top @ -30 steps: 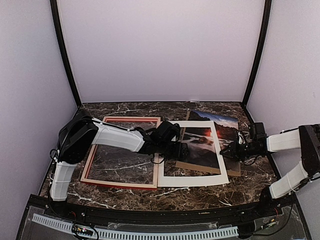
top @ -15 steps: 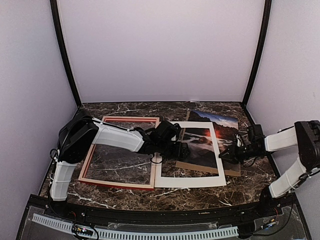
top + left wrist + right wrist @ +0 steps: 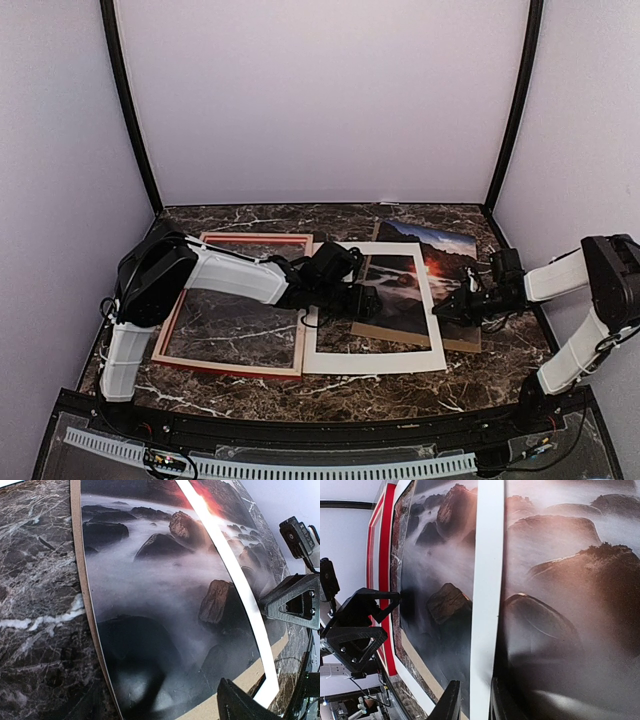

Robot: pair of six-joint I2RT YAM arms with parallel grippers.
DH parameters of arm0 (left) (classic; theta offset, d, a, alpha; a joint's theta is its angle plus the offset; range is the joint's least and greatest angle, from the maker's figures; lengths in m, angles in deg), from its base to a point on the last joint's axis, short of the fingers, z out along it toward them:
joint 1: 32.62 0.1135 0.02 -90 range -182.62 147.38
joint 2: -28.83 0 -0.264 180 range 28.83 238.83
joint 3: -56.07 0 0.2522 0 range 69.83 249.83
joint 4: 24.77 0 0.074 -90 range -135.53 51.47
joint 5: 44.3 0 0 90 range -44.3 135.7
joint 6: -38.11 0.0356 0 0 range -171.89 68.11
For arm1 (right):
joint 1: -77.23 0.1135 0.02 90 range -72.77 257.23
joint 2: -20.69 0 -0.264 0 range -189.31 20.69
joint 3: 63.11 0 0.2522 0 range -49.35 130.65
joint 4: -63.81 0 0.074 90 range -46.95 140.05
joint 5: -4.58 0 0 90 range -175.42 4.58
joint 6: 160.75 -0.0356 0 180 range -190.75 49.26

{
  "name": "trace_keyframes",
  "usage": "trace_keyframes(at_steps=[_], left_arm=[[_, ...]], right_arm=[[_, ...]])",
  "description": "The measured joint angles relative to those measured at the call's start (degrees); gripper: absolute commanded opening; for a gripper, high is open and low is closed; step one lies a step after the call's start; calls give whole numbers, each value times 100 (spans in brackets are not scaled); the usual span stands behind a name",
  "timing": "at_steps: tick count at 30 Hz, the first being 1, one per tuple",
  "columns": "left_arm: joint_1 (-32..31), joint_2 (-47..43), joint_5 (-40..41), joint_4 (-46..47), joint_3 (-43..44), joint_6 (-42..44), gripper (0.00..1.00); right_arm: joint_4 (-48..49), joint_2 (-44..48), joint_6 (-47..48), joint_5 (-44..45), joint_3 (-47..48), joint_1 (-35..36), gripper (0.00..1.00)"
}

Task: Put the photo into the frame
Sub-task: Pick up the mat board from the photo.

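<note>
A: Jaws wide on the left gripper (image 3: 360, 303), nothing between them; narrow on the right gripper (image 3: 447, 308), set either side of the right rail of the flat white card mat (image 3: 482, 580). Cannot tell whether truly pinching that rail or only straddling it

B: And the large glossy landscape print (image 3: 165, 590), dark rocks in misty water under a red-orange glow?

A: Flat on the plain brown backing board (image 3: 462, 338), skewed, right of centre on the dark white-veined marble table (image 3: 400, 395). Mostly under the mat, seen through its opening, poking out past it along the whole right side and at the back. Wholly outside the thin-railed rectangular wooden frame (image 3: 388, 530), red and pale pinkish, lying flat to the left, edge to edge with the mat; touching or not, hard to say

B: How far along, then?

A: Early, by the look of it. Nothing within the rails but bare marble. Left to do, at a guess: get the mat off, lift the print clear of the board, carry it across, seat it square inside the frame

B: Anything on handling?

A: Likely thin, slick and limp for the print; stiffer for mat and board. All sheet-flat, with little edge to catch against hard polished stone. Narrow rigid rails on the frame, easy to nudge askew
</note>
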Motion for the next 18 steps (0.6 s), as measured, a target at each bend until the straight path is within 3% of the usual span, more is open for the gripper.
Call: trace_keyframes(at_steps=[11,18], left_arm=[[-20,-2,-70,87,-35,31,82],[-107,-293,612,-463,-229,267,82]], right_arm=[[302,2,-179,-356,-4,9,19],[273,2,-179,-323,-4,15,19]])
